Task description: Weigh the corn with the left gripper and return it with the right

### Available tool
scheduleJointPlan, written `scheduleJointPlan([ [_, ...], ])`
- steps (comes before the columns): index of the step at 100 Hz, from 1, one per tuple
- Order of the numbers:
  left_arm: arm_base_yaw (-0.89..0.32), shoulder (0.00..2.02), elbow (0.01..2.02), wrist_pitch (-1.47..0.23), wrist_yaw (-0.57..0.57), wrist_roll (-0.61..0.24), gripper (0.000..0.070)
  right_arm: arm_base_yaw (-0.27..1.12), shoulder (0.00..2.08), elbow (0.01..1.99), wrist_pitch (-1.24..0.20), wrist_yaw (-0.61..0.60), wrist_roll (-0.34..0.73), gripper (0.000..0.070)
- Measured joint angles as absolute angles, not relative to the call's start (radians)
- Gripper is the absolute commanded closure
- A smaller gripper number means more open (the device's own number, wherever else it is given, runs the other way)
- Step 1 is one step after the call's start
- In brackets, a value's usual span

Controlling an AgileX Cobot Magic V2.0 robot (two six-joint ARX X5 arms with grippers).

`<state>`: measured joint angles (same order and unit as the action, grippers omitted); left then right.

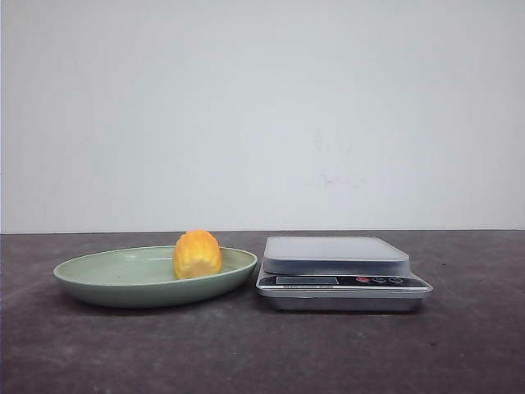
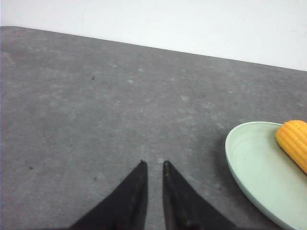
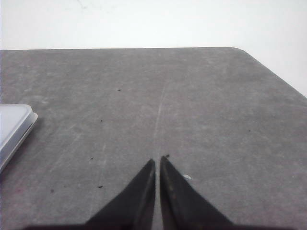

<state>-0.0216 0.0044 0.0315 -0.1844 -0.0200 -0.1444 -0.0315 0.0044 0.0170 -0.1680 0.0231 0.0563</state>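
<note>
Corn (image 1: 197,254) sits in a shallow pale-green plate (image 1: 98,275) on the left part of the dark grey surface (image 1: 262,353), resting toward the plate's right side with its kernel ridges running up to a rounded top. Just to the right of the plate, close but apart from its rim, stands a silver kitchen scale (image 1: 343,283) with a flat pale weighing platform, a small display and a row of buttons on its near face; nothing lies on the platform. A plain white wall rises behind the surface. In the left wrist view the left gripper (image 2: 153,165) hangs above bare surface, its two black fingers (image 2: 136,191) brought almost together with only a thin slit between the tips, gripping nothing; the plate's edge and one end of the corn show off to one side, well apart from the fingertips. In the right wrist view the right gripper (image 3: 158,160) is likewise over bare surface, its fingers (image 3: 177,196) nearly touching and holding nothing, with a corner of the scale visible at the frame's edge.
</note>
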Motion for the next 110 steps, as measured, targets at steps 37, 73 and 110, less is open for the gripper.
scheduleJointPlan([
  [37,-0.022,0.004,0.031,-0.184,-0.02,-0.144,0.0684,-0.032,0.004,0.017,-0.168,0.023,0.056,0.069],
  [73,-0.022,0.004,0.031,-0.184,-0.02,-0.145,0.0684,-0.03,0.004,0.017,-0.169,0.023,0.06,0.069],
  [110,-0.022,0.004,0.031,-0.185,-0.023,-0.318,0.0688,-0.029,0.004,0.017,-0.171,0.022,0.133,0.0694],
])
